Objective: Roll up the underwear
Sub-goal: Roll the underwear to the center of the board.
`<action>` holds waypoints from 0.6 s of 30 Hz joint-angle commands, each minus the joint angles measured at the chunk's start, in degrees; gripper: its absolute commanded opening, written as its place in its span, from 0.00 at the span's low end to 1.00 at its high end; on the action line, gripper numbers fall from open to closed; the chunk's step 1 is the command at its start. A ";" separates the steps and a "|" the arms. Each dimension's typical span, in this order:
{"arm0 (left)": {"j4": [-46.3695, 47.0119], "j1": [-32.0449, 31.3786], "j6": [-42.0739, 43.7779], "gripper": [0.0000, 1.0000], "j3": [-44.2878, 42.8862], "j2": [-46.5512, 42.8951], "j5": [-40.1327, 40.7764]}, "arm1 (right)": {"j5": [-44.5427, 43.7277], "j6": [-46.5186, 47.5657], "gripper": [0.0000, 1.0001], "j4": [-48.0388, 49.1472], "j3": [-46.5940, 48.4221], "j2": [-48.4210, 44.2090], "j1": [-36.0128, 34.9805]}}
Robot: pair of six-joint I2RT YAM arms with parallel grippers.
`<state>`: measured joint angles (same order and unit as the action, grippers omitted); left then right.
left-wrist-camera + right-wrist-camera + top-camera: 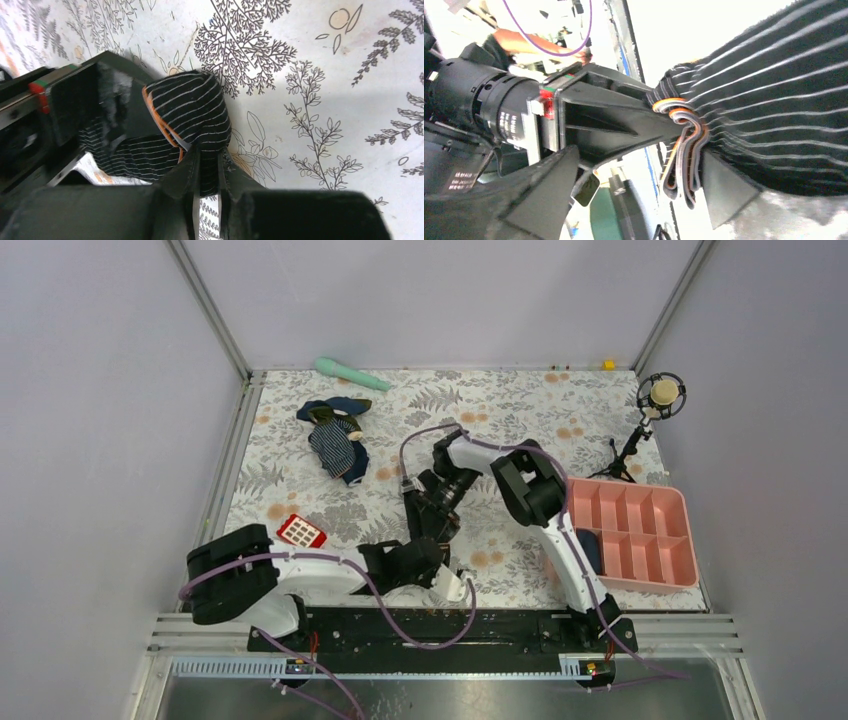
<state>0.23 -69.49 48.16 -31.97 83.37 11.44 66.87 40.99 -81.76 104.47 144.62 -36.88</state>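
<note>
Left hand is almost closed, its two fingers pinching the black, thin-white-striped underwear by the orange-edged waistband, so the cloth is held between them. Right hand stands wide open on either side of the same folded band and grips nothing; whether one of its fingers brushes the cloth cannot be told. The underwear sits on the flowered table close to the near edge, about midway across, where the two hands meet. From above, the hands cover it almost wholly. In the left wrist view it is bunched into a rounded lump whose domed end points away from the left hand. A flatter part trails off to the left beneath a finger of the right hand, and the long axis runs from that flat part up to the dome. Well apart lie a red keypad to the left, and a navy striped garment and a pale green stick toward the far side. At the right is a pink divided tray with a small microphone stand behind it.
</note>
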 commanded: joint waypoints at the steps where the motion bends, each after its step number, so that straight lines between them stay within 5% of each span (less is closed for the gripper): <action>1: -18.44 1.49 -5.51 0.00 -1.18 3.94 -10.50 | -5.36 -10.07 0.99 7.94 -0.45 -7.68 0.91; 9: -28.34 5.80 -7.71 0.00 -8.51 6.03 -20.07 | -12.61 -26.70 0.99 21.48 12.46 -20.60 9.74; 11: -31.34 8.38 -9.78 0.00 -12.59 8.05 -23.02 | -20.14 -32.30 1.00 34.98 3.31 -29.90 12.19; 16: -37.47 11.98 -11.46 0.00 -20.81 11.66 -29.16 | -44.54 -39.17 0.99 86.79 -43.69 -66.05 14.65; 18: -39.16 12.25 -12.28 0.00 -22.89 13.08 -31.17 | -50.29 -38.61 0.99 94.31 -54.06 -75.70 14.63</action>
<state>-26.59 -57.98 39.86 -52.80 92.33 -8.67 34.39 6.96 -19.66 69.45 85.47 -20.27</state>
